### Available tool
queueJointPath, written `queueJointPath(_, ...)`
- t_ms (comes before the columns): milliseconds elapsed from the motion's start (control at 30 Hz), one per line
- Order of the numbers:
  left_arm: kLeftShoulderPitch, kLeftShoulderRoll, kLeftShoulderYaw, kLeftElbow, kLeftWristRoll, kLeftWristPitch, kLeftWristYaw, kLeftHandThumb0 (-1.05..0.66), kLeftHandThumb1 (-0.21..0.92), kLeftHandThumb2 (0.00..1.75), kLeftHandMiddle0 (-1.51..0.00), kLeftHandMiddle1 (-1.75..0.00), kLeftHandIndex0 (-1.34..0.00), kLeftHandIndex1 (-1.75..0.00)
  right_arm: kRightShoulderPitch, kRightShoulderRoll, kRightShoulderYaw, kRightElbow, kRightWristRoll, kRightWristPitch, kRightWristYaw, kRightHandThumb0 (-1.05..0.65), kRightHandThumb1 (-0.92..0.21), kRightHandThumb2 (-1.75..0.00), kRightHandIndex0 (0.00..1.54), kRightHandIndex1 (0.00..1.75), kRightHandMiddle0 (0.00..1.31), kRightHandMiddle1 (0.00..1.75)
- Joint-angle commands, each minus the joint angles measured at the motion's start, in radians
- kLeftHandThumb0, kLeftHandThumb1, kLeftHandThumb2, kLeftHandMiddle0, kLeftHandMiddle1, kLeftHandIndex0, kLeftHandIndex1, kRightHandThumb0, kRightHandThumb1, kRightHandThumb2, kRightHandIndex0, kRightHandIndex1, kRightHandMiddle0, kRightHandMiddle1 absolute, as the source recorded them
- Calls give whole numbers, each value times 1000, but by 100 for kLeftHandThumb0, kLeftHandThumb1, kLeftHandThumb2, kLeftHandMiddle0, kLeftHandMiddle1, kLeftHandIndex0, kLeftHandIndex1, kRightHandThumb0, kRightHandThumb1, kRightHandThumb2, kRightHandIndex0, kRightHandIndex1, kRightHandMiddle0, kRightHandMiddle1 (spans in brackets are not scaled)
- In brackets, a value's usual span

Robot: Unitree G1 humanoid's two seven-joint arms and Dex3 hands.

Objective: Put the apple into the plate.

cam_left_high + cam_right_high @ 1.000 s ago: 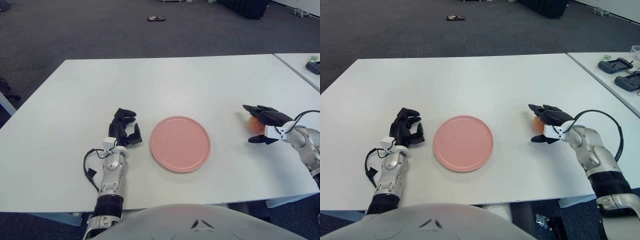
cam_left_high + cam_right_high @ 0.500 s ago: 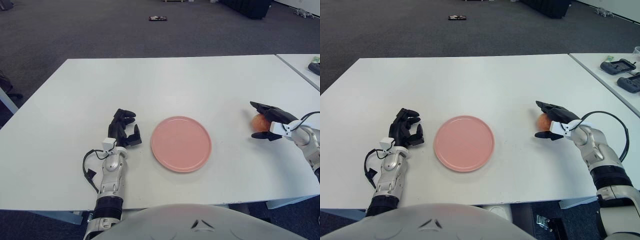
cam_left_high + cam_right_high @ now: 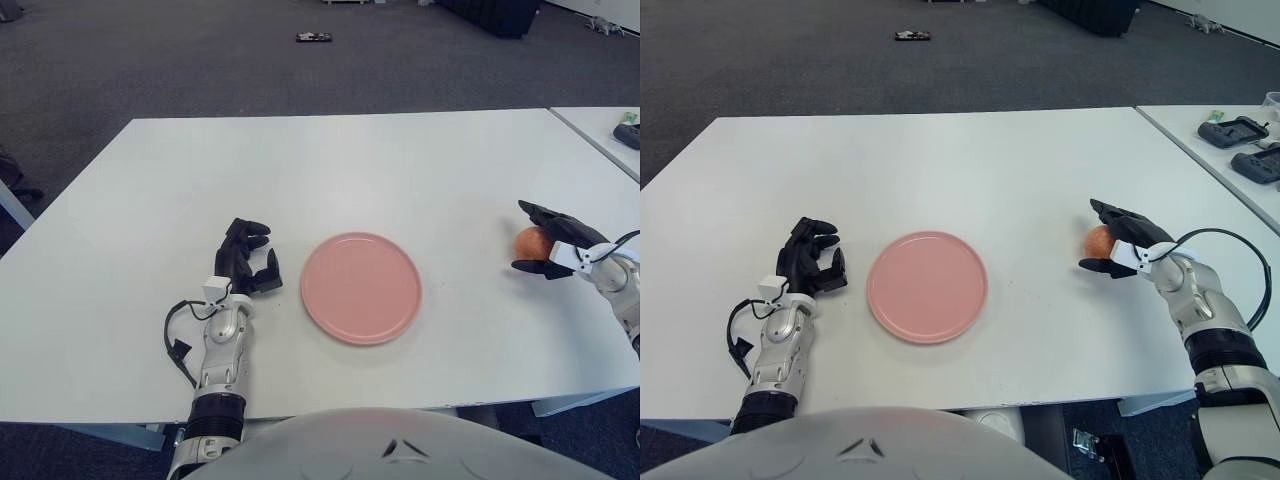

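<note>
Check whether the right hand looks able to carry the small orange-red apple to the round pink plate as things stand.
Probably yes. The right hand is cupped around the small orange-red apple, and only bare white table lies between it and the round pink plate.

The robot's right hand (image 3: 1120,244) reaches out at the far right, its black fingers (image 3: 1118,215) curved above and thumb below, closed around an apple (image 3: 1098,241). The left hand (image 3: 810,262) shows at the lower left, forearm pointing forward, fingers loosely curled and holding nothing.
</note>
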Motion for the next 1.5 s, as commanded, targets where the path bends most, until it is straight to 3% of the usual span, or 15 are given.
queueJointPath(0, 26, 0, 4, 25, 2, 43, 12, -1, 21, 146, -69, -175, -46, -175, 30, 4, 26, 24, -7, -8, 5, -98, -59, -73, 0, 42, 0, 53)
queueJointPath(233, 25, 2, 4, 28, -5, 33, 2, -1, 19, 148, -70, -175, -47, -175, 75, -19, 14, -83, 8, -14, 33, -89, -46, -84, 0, 80, 0, 89)
queueJointPath(400, 23, 4, 3, 30, 1, 35, 8, -1, 16, 151, -73, -175, -49, -175, 90, -25, 8, -111, 14, -16, 40, -69, -23, -108, 0, 105, 0, 113)
queueJointPath(733, 20, 10, 1, 38, 3, 27, 1, -1, 6, 163, -81, -175, -57, -175, 105, -42, 13, -187, -14, -1, 48, -52, -10, -125, 0, 122, 0, 136)
queueJointPath(1000, 18, 8, 2, 41, 3, 26, 7, -1, 9, 159, -78, -175, -54, -175, 113, -54, 11, -239, -27, -2, 52, -44, -5, -133, 0, 134, 0, 147)
queueJointPath(1033, 18, 8, 2, 41, 4, 27, 8, -1, 10, 159, -78, -175, -54, -175, 113, -60, 9, -257, -29, -9, 55, -44, -7, -133, 0, 148, 2, 157)
queueJointPath(1100, 18, 8, 2, 41, 6, 27, 9, -1, 10, 158, -77, -175, -53, -175, 114, -69, 5, -292, -35, -14, 61, -43, -9, -133, 0, 161, 4, 166)
queueJointPath(1200, 17, 8, 1, 40, 7, 29, 10, -1, 10, 158, -78, -175, -53, -175, 121, -76, 0, -343, -65, 2, 57, -43, -14, -131, 8, 170, 17, 172)
queueJointPath(1233, 17, 8, 1, 40, 7, 29, 10, -1, 10, 159, -78, -175, -54, -175, 123, -76, 0, -343, -78, 4, 43, -44, -22, -129, 17, 172, 31, 173)
queueJointPath(1367, 17, 9, 1, 41, 16, 27, 17, -1, 9, 160, -78, -175, -55, -175, 127, -75, 1, -350, -130, 3, -14, -47, -30, -129, 39, 174, 52, 174)
queueJointPath(1467, 15, 7, 3, 44, 23, 23, 24, -1, 7, 162, -80, -175, -56, -175, 124, -81, 11, -352, -187, -13, -74, -16, -16, -146, 62, 169, 59, 174)
